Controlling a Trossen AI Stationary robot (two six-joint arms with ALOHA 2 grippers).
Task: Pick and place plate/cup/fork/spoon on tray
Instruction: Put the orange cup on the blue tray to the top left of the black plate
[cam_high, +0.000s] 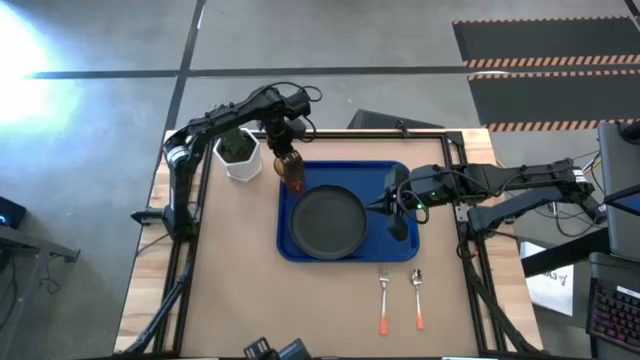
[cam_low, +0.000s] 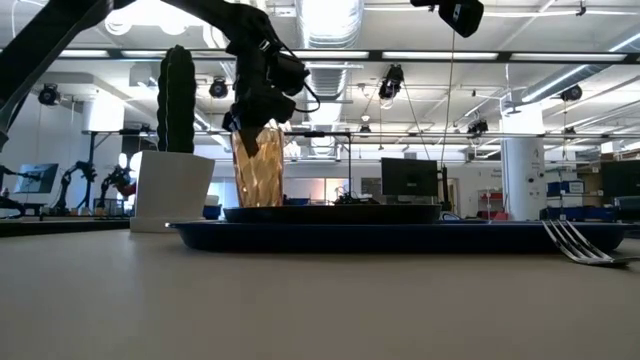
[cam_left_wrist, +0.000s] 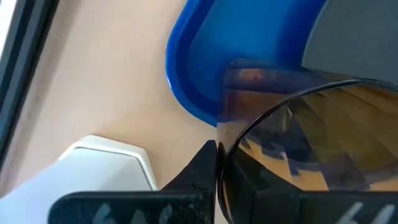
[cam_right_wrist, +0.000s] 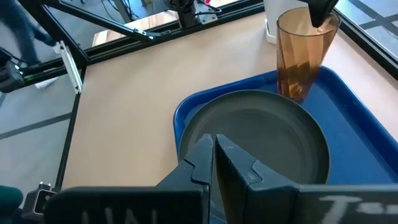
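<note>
The blue tray (cam_high: 390, 250) lies mid-table with the dark plate (cam_high: 328, 221) on it. The amber cup (cam_high: 291, 170) stands upright at the tray's far left corner, and my left gripper (cam_high: 284, 140) is shut on it from above. It also shows in the low view (cam_low: 258, 165) and the right wrist view (cam_right_wrist: 303, 56). My right gripper (cam_right_wrist: 214, 155) is shut and empty over the tray's right part, beside the plate (cam_right_wrist: 261, 143). The fork (cam_high: 383, 290) and the spoon (cam_high: 417, 290) lie side by side on the table near the tray's near right corner, handles toward the near edge. My left gripper holds the cup by its rim (cam_left_wrist: 230, 146), one finger outside (cam_left_wrist: 206, 165) and one inside the cup. The fingers come from above, pointing down. The cup is upright, its base low at the tray's corner (cam_right_wrist: 292, 93); whether it rests on the tray I cannot tell.
A white pot with a green cactus (cam_high: 238, 155) stands on the table just left of the tray's far left corner, close to the cup. The fork's tines (cam_low: 575, 240) show at the right in the low view. Bare table lies left of and near the tray.
</note>
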